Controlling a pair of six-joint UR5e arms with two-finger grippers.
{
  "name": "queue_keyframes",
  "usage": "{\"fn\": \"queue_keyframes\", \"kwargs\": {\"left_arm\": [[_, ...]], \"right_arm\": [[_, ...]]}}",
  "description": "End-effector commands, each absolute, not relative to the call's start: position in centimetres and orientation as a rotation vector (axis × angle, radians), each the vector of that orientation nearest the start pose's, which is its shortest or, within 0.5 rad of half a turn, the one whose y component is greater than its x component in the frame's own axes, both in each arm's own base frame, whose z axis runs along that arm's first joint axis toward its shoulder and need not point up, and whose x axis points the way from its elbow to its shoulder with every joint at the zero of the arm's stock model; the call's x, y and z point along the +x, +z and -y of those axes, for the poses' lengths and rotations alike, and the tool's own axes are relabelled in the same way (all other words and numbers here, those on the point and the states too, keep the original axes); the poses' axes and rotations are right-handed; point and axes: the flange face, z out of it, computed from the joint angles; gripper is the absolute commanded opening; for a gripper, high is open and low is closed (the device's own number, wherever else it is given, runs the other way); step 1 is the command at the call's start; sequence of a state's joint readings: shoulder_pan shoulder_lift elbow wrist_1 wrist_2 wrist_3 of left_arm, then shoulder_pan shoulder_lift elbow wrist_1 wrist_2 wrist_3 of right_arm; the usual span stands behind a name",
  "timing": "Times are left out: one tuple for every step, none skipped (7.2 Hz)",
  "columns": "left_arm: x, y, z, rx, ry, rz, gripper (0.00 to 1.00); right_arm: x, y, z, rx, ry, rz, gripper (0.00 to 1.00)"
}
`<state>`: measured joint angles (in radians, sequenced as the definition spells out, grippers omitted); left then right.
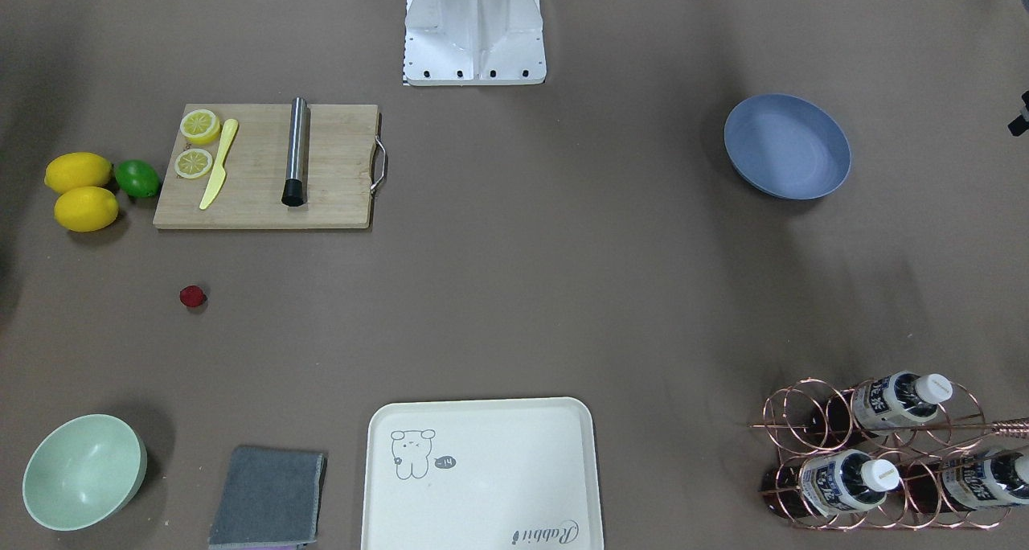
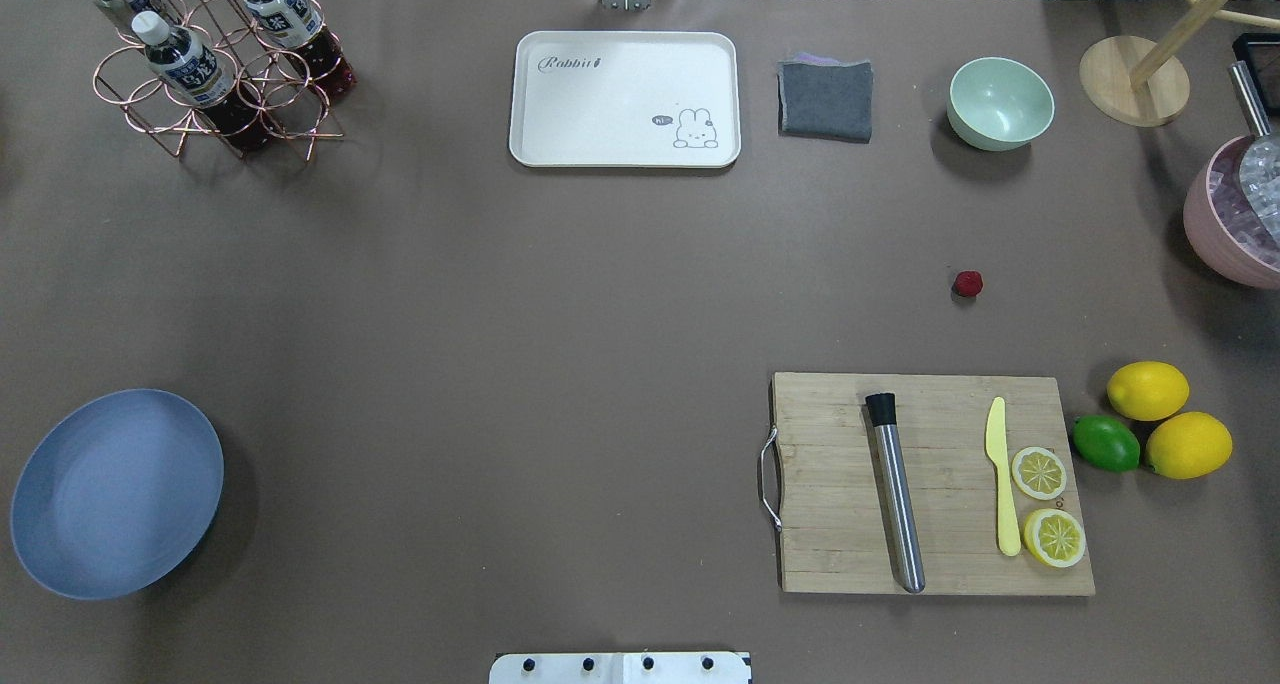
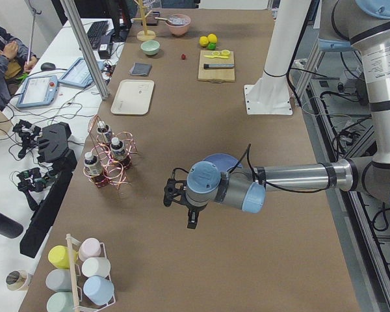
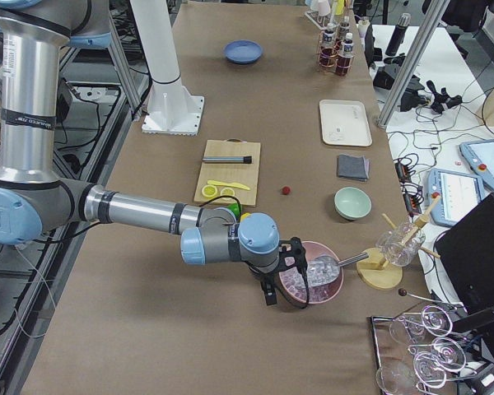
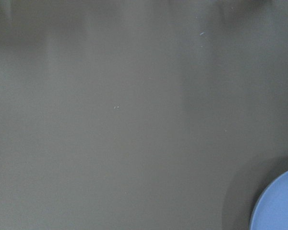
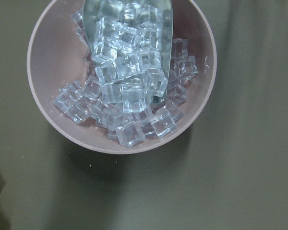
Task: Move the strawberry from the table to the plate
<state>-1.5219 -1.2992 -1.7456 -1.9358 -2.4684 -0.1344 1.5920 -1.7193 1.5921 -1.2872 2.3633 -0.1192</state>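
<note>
- Ice-filled pink bowl sits under the right gripper, which is open.
- Strawberry lies alone on the table, lower left of the front view, free for grasping.
- Plate, upper right, waits empty near the left gripper, likewise open.

Colour rundown, all on the matte brown-grey table.
strawberry dark red; plate plain blue-grey; 2 lemons yellow, lime green; cutting board light wood grain; 2 lemon halves yellow rind, pale segment pattern; knife pale yellow; metal rod steel-grey, black tip; tray cream, grey line-drawn animal plus grey "Rabbit" script; cloth dark grey; bowl pale green; rack copper wire; 3 bottles white caps, blue-and-white labels, dark red contents; ice bowl dusty pink, ice cubes clear; left arm silver tube, light-blue joint caps.
</note>
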Motion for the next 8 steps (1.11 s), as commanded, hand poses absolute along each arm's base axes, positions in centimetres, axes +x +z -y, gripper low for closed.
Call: {"fn": "queue_keyframes", "kwargs": {"left_arm": [[0.4, 64.1, 40.1, 0.096, 0.033, -0.916, 0.97], [2.3, 63.5, 40.5, 0.092, -0.014, -0.899, 0.97], [6.0, 63.1, 40.2, 0.104, 0.047, -0.887, 0.98], [9.0, 63.5, 39.7, 0.099, 0.099, -0.885, 0.98], [11.7, 62.4, 39.3, 0.093, 0.031, -0.923, 0.92], [15.5, 62.4, 37.5, 0.111, 0.039, -0.97, 0.88], [18.2, 63.1, 36.2, 0.119, 0.041, -0.991, 0.87], [19.7, 63.8, 35.5, 0.129, 0.062, -0.974, 0.84]], "right_arm": [[7.1, 67.1, 43.7, 0.213, -0.111, 0.791, 1.0], [6.7, 65.5, 44.1, 0.224, -0.098, 0.81, 1.0], [5.3, 64.3, 44.5, 0.209, -0.082, 0.846, 1.0], [2.4, 62.4, 45.5, 0.185, -0.09, 0.868, 1.0], [-0.5, 59.7, 47.7, 0.17, -0.07, 0.879, 1.0], [-2.6, 58.3, 48.8, 0.156, -0.071, 0.888, 1.0], [-3.9, 57.0, 49.8, 0.16, -0.078, 0.897, 1.0], [-4.9, 56.2, 50.3, 0.159, -0.08, 0.903, 1.0]]}}
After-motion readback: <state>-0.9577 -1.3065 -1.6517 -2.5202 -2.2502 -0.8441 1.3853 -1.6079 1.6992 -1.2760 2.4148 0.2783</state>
